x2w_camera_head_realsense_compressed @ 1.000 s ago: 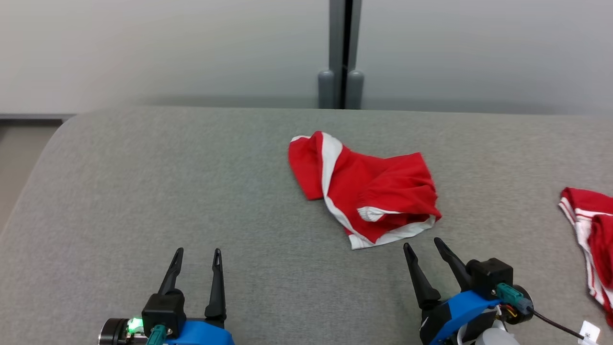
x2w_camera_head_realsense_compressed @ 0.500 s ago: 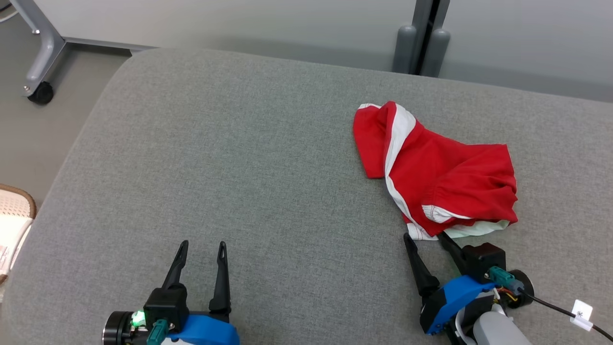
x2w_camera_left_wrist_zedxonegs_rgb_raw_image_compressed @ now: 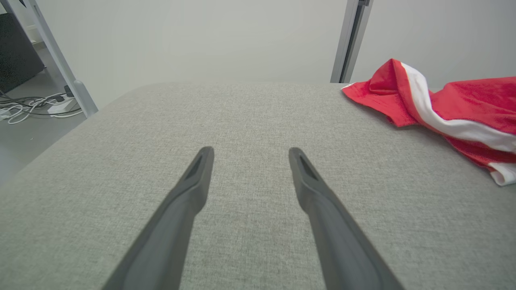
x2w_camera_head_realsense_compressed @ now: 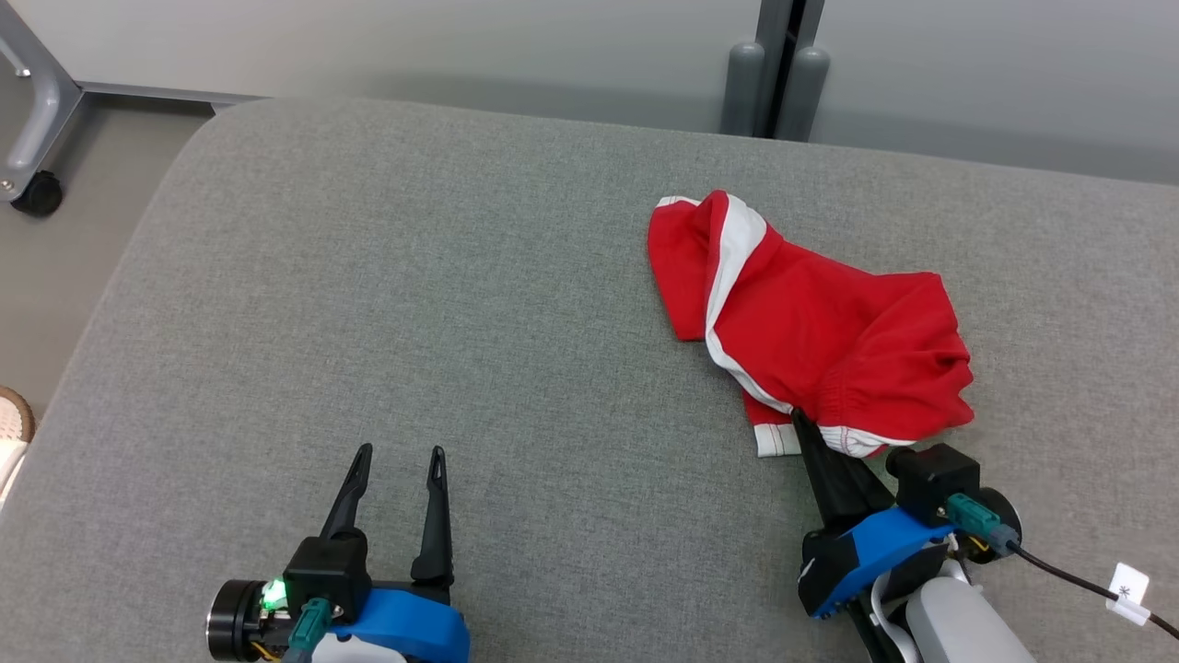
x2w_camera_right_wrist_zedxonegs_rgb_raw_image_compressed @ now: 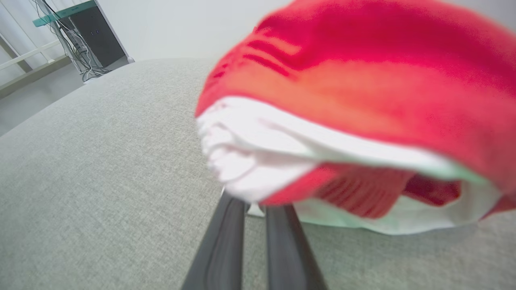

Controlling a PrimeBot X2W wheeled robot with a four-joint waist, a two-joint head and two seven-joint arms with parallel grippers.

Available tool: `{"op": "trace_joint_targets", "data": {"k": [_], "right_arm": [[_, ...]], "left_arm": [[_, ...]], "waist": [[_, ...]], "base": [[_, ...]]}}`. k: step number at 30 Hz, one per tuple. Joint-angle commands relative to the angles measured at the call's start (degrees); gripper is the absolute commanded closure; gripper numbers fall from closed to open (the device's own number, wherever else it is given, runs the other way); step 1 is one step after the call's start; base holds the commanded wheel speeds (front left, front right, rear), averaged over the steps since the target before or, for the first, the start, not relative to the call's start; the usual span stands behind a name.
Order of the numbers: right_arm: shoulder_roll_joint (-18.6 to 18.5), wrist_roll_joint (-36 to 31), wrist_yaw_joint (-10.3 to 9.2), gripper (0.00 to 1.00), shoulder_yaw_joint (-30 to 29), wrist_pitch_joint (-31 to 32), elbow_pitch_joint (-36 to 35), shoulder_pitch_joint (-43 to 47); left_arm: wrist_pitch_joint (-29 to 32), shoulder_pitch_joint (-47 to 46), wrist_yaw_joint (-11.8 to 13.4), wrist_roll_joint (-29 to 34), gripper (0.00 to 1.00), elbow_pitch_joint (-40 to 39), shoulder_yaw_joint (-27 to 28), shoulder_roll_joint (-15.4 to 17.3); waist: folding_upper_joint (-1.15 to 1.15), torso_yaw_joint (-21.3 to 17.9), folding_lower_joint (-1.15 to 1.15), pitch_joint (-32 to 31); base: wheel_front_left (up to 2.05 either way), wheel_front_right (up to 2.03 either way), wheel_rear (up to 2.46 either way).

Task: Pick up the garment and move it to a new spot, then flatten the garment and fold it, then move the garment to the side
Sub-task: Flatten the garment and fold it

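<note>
1 crumpled red, white-trimmed garment [x2w_camera_head_realsense_compressed: 811, 322], hem pinched in the right hand [x2w_camera_head_realsense_compressed: 801, 424]; left hand [x2w_camera_head_realsense_compressed: 398, 453] spread wide.

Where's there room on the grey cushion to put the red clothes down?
Bare grey cushion stretches from the left gripper up to the far edge, left of the red garment. It is crowded at the right, where the right gripper pinches its hem.

Left gripper [x2w_camera_head_realsense_compressed: 402, 450] fingers spread wide apart; right gripper [x2w_camera_head_realsense_compressed: 799, 419] fingers pinched together on garment [x2w_camera_head_realsense_compressed: 829, 322] hem.
</note>
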Motion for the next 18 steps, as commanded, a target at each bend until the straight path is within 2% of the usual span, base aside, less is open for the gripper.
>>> {"op": "trace_joint_targets", "data": {"k": [1, 7, 9, 12, 18], "right_arm": [[-0.2, 0.8, -0.01, 1.00, 0.2, -0.2, -1.3, -0.3], [-0.2, 3.6, -0.01, 1.00, 0.3, -0.3, -8.2, -2.8], [-0.2, 2.4, -0.01, 1.00, -0.4, -0.3, -9.1, -6.2], [-0.3, 1.0, -0.01, 1.00, -0.9, -0.3, -8.6, -11.1], [-2.7, -0.6, -0.01, 1.00, 0.1, -0.3, -6.9, -22.1]], "left_arm": [[-0.2, -0.6, -0.1, -0.1, 0.00, 0.1, 0.1, 0.0], [-0.2, 0.8, -0.4, 0.0, 0.00, 1.2, 0.3, 0.0], [-0.2, 1.4, -0.8, -0.1, 0.00, 1.8, -0.1, 0.0], [-0.2, 2.2, -0.9, -0.5, 0.00, 2.1, -0.7, 0.0], [-0.2, 2.6, -1.1, -0.6, 0.00, 2.3, -1.7, 0.0]], "waist": [[-0.01, -0.2, -0.01, -0.4], [-0.01, -0.6, -0.01, -3.5], [-0.01, -0.2, -0.01, -5.6], [-0.01, 0.6, -0.01, -7.0], [-0.01, 3.1, -0.01, -7.4]], "base": [[0.00, 0.00, 0.00], [0.00, 0.00, 0.00], [0.00, 0.00, 0.00], [0.00, 0.00, 0.00], [0.00, 0.00, 0.00]]}}
